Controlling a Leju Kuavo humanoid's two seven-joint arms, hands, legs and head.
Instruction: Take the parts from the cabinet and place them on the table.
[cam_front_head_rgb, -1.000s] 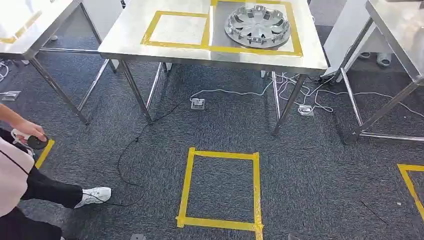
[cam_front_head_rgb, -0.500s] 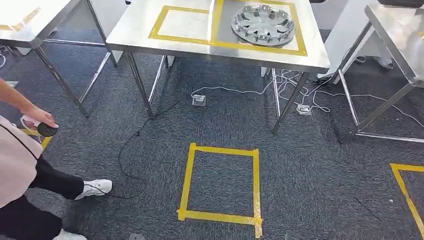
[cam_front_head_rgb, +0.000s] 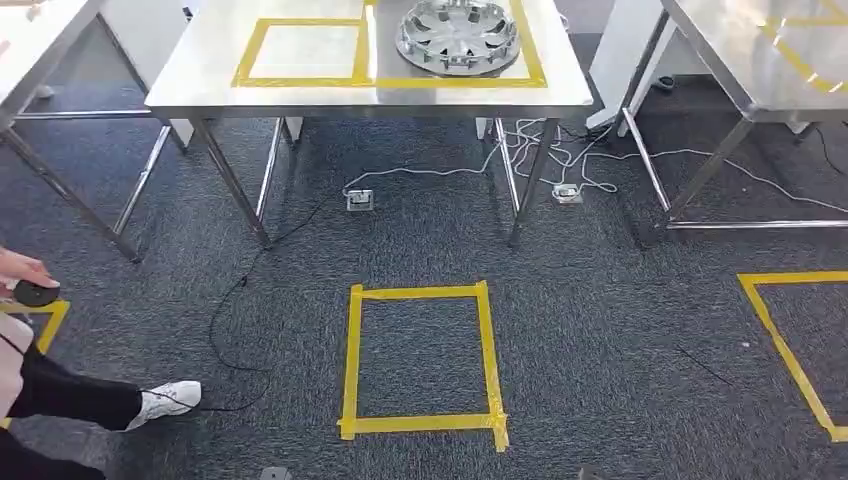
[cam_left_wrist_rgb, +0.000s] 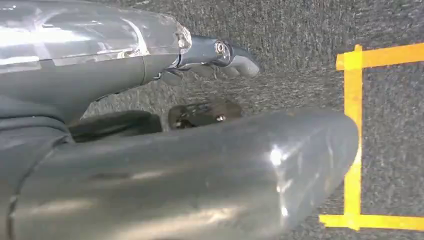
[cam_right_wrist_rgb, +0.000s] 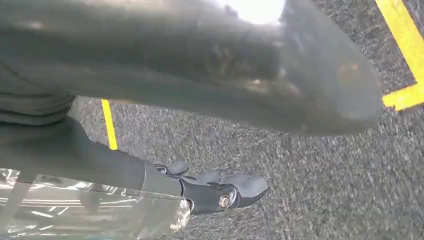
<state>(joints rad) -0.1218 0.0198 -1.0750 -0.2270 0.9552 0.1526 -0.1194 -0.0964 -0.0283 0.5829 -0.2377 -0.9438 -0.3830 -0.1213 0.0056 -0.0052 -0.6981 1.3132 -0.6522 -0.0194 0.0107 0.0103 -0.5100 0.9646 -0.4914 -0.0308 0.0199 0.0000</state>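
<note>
A: Head view first. What's on the bench (cam_front_head_rgb: 200, 75)?

B: A silver wheel cover (cam_front_head_rgb: 458, 35) lies flat on the steel top, inside the larger of two yellow tape rectangles (cam_front_head_rgb: 300, 82) that share a side. The smaller rectangle beside it holds nothing.

A: And under the bench?

B: White cables (cam_front_head_rgb: 540, 150) trail over dark carpet (cam_front_head_rgb: 600, 330) past two small floor sockets (cam_front_head_rgb: 360, 200). A thin black cord (cam_front_head_rgb: 225, 320) runs from there toward the person's white shoe (cam_front_head_rgb: 168, 400).

A: The person?

B: At the picture's left edge: a dark trouser leg, the shoe, and a person's hand (cam_front_head_rgb: 25, 268) resting on a small black disc (cam_front_head_rgb: 35, 293). Nearer the camera a yellow tape square (cam_front_head_rgb: 420, 360) is marked on the carpet, and part of another (cam_front_head_rgb: 790, 350) shows to the right. More steel benches stand to either side.

A: The robot's hands?

B: In the left wrist view the left hand (cam_left_wrist_rgb: 215, 55) hangs over the carpet, its dark fingers (cam_left_wrist_rgb: 240, 62) loosely curved and apart, gripping nothing. In the right wrist view the right hand (cam_right_wrist_rgb: 215, 190) hangs likewise, fingers (cam_right_wrist_rgb: 250, 185) lying side by side and a little curved, with nothing in them.

A: So the wheel cover is well away from both hands?

B: Yes, it sits up on the bench, touched by neither.
</note>
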